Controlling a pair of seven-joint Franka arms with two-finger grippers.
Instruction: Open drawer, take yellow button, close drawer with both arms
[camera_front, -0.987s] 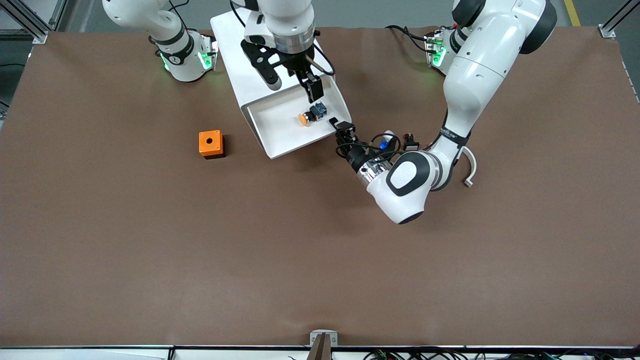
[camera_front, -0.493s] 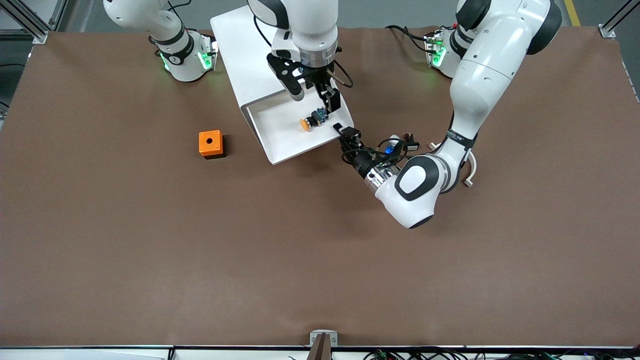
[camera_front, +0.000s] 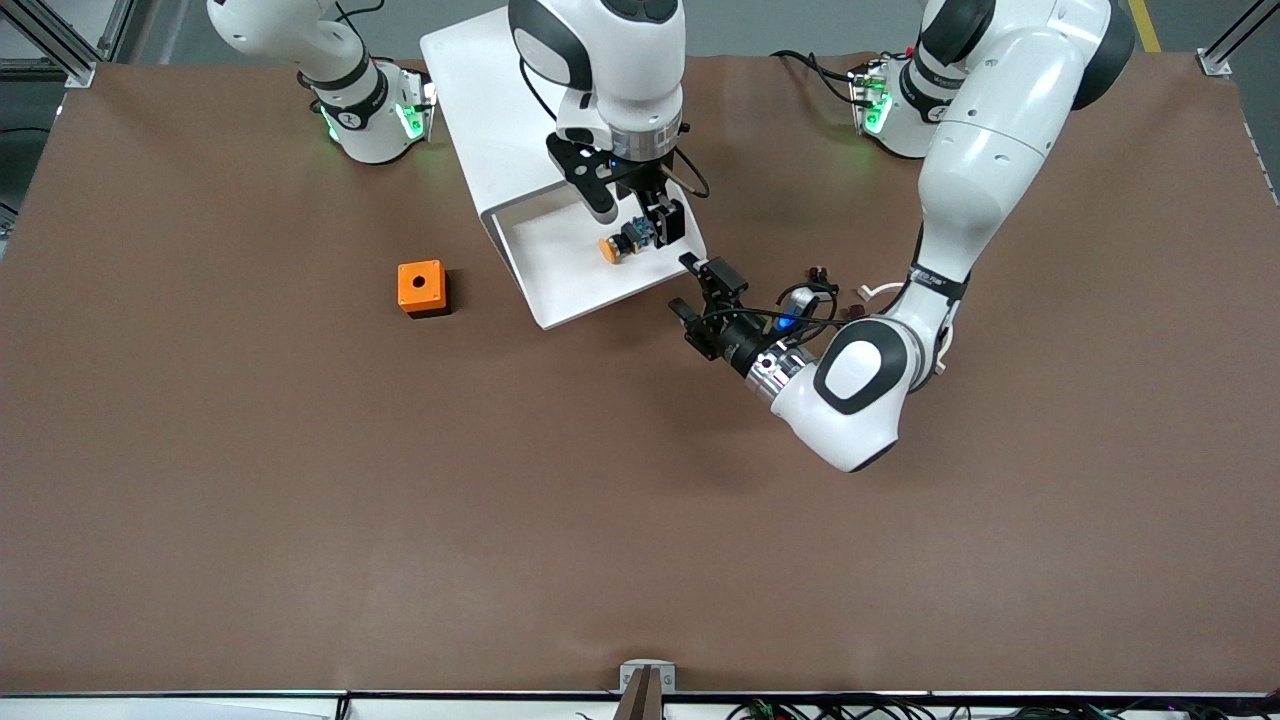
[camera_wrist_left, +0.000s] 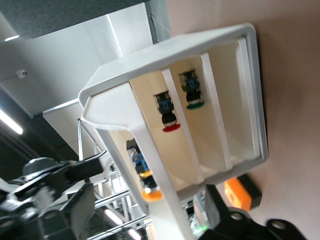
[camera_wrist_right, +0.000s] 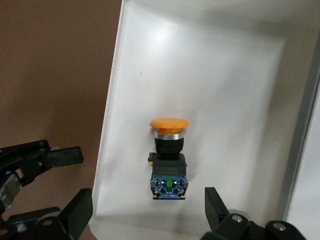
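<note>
My right end effector (camera_front: 640, 215) hangs spread over the button (camera_front: 622, 241) in the open drawer (camera_front: 560, 270). My left end effector (camera_front: 705, 297), also spread, sits just off the drawer's front corner.

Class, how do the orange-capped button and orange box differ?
The orange-capped push button lies on its side in the open white drawer; the orange box sits on the brown table. The button is smaller, with a round cap and dark body; the box is square with a top hole. Both are orange.
</note>
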